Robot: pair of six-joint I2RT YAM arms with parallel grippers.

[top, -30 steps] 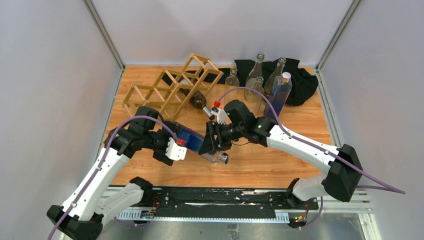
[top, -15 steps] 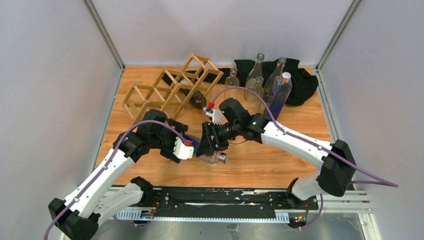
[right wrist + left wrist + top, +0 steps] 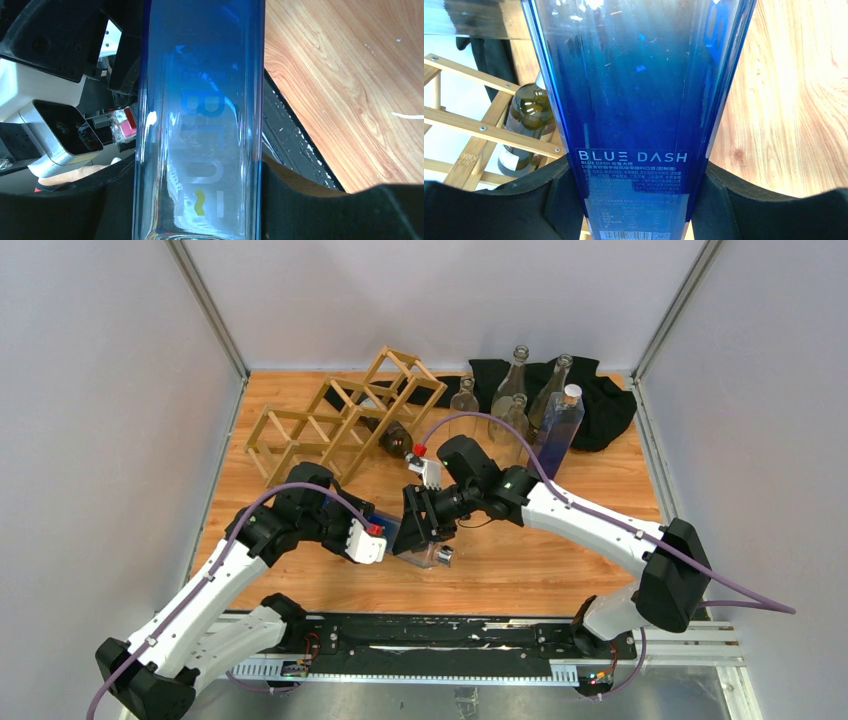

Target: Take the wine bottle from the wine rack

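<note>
The blue wine bottle (image 3: 634, 90) is off the wine rack (image 3: 340, 415) and sits between the two arms over the near middle of the counter (image 3: 560, 540), nearer than the rack and apart from it; the left gripper (image 3: 638, 200) is closed on it, its black fingers (image 3: 559, 200) pressed flat against both sides of the glass just below the "BLUE DASH" lettering; the right gripper (image 3: 197, 200) clasps the same bottle from the right, a pad against each side, at a middling width set by the bottle's body; from above, the bottle's clear end points right and slightly toward the near edge, past the right gripper's fingers, and whether it touches the wood I cannot tell; the rack, a light wooden lattice of diamond cells, lies across the far left of the counter; a dark green bottle (image 3: 395, 438) rests in one of its right-hand cells, its neck facing the arms; at the far right a black cloth (image 3: 610, 405) lies against the back wall, with several clear glass bottles (image 3: 515, 380) standing upright on and beside it, and a second blue bottle (image 3: 560, 430) with a white cap upright at their right
</note>
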